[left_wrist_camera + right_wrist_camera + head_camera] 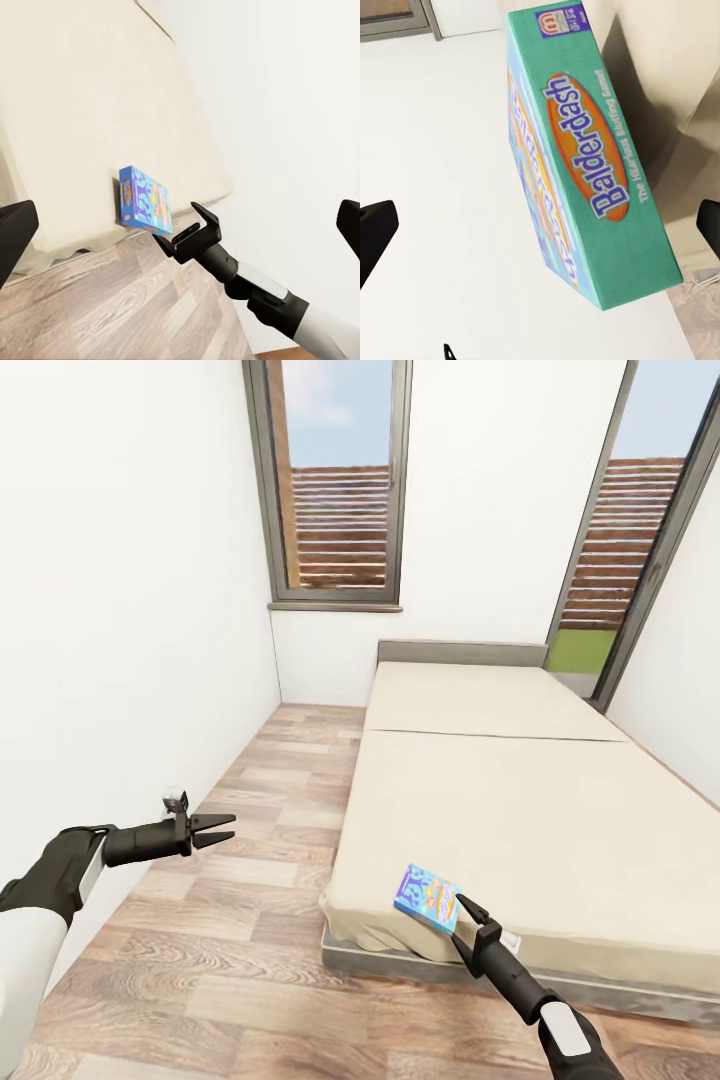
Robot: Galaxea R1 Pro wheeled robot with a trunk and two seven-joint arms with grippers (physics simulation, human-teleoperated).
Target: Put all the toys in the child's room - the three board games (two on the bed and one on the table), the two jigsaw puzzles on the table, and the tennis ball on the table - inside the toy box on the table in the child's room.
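The blue game (pixel 428 897) is on the mattress, not held, with the right pincer (pixel 466 916) open beside it, at about 5 o'clock in the head view, at the near edge of the bed (pixel 520 800). The box lies on the bed, one side toward the fingers. In the right wrist view its teal side panel and printed title (pixel 592 161) run diagonally, with the black fingertips (pixel 375 232) far out at either side, so that view alone does not settle the grasp; the left wrist view shows the right pincer (pixel 180 238) open next to the box. I take it as not yet closed on the game.

The left pincer (pixel 215 828) hangs at 9 o'clock over the plank floor (pixel 250 920), jaws parted, holding nothing.

The box looks like light, stiff cardboard with a glossy skin. A corner pinch lets it swing and may slip, so a hold nearer the middle of a long edge would carry it more steadily.
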